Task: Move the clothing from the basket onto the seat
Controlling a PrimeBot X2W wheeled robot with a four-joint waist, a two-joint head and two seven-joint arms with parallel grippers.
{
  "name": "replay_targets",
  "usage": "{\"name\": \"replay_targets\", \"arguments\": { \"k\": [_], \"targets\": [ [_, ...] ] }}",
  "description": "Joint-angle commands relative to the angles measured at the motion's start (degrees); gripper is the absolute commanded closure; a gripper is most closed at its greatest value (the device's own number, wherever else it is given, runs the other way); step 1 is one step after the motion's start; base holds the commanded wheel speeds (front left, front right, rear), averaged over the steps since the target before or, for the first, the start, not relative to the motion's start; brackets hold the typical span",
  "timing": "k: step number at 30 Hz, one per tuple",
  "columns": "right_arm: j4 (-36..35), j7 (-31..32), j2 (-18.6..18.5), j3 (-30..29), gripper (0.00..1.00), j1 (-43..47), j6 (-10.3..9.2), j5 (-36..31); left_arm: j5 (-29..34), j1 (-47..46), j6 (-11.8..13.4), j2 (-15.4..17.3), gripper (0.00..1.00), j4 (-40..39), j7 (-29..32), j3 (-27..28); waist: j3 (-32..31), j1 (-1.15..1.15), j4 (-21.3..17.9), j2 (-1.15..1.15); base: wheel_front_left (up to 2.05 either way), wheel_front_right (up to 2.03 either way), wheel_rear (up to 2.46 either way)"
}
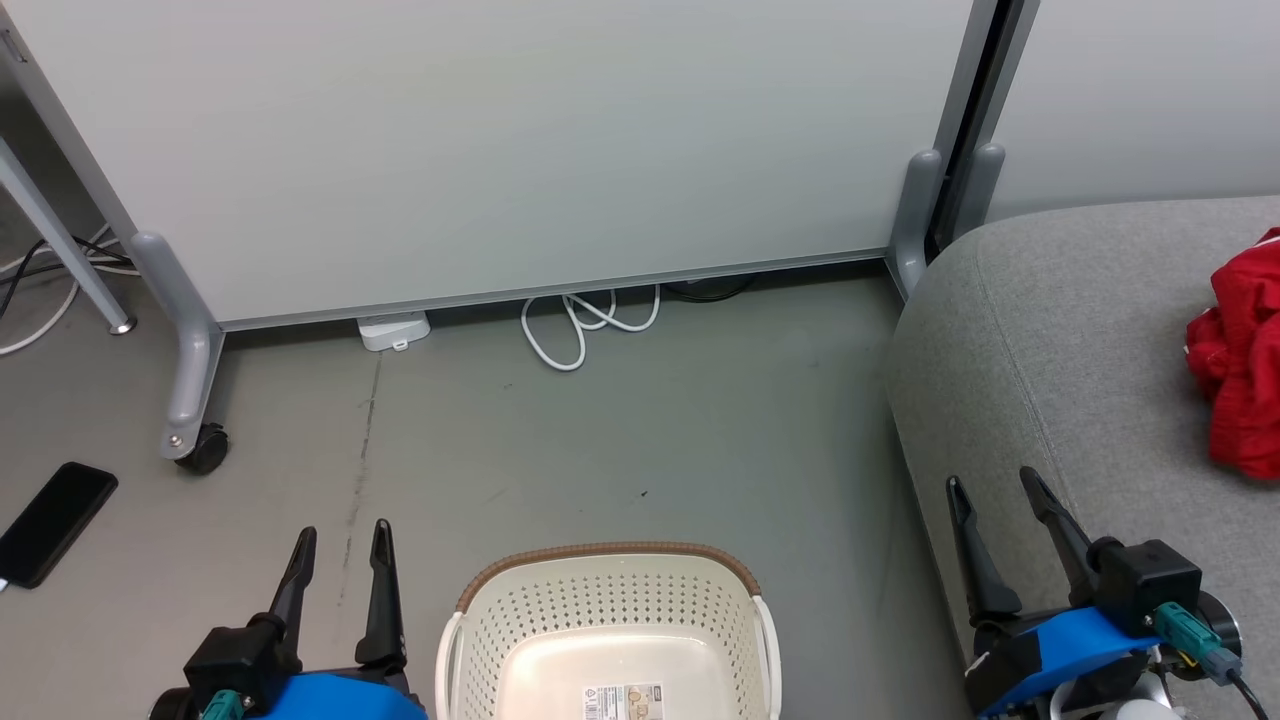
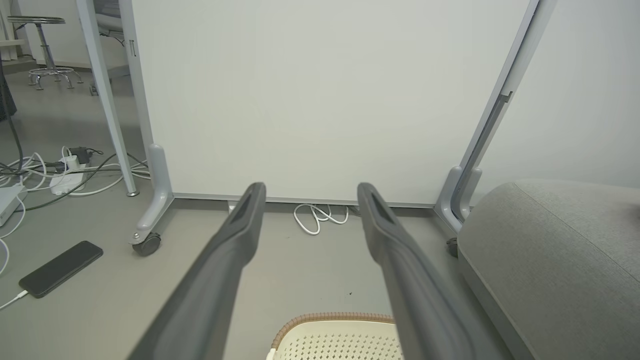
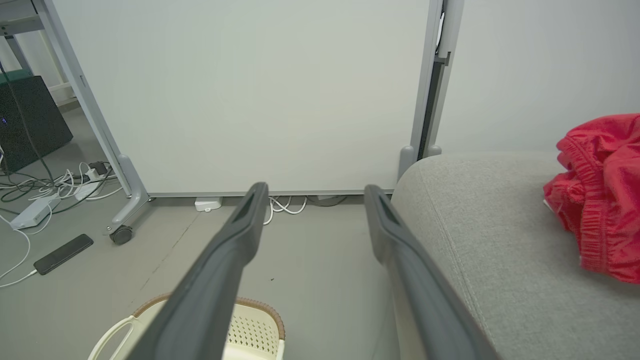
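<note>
Red clothing [image 1: 1240, 360] bunched on grey seat [image 1: 1050, 350], long axis up the head view.

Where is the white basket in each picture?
Head view: the basket is at the bottom edge, in the middle.
Left wrist view: the basket peeks in at the bottom edge, just right of the middle.
Right wrist view: the basket is in the bottom left part.
Shared landmark: the black phone lies to the left of the basket in all three views.
</note>
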Motion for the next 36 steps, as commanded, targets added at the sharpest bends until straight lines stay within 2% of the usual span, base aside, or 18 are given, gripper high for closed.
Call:
{"name": "replay_targets", "arguments": {
  "k": [1, 27, 28, 33, 36],
  "targets": [
    [0.3, -0.4, 0.1, 0.3, 0.0, 0.8, 0.02, 0.5, 0.1, -0.1, -0.3, 0.0, 0.0, 0.4, -0.1, 0.3, 0.1, 0.0, -0.1, -0.01, 0.0, 0.0, 0.0],
    [1.0, 0.0, 0.1, 1.5, 0.0, 0.6, 0.03, 2.1, -1.2, -0.3, -0.5, -0.1, 0.0, 2.4, -0.1, -0.9, -0.2, 0.0, -1.1, -0.01, 0.0, 0.0, 0.0],
    [1.2, -0.2, 0.0, 1.5, 1.0, 0.1, 0.0, 1.9, -1.0, 0.0, -0.4, -0.2, 1.0, 2.4, 0.0, -0.9, -0.2, 0.0, -1.1, -0.01, 0.0, 0.0, 0.0],
    [4.0, -0.1, 0.1, 1.5, 1.0, 1.2, 0.0, 1.9, -1.1, 1.5, -0.4, -0.4, 1.0, 5.1, 0.4, -1.0, -0.2, 0.0, -1.1, -0.01, 0.0, 0.0, 0.0],
    [4.1, 0.7, 0.1, 1.0, 1.0, 0.9, 0.0, 5.4, -4.4, 1.1, -0.4, -0.4, 1.0, 4.8, 1.3, -0.6, -0.3, 0.0, -1.1, -0.01, 0.0, 0.0, 0.0]
  ]
}}
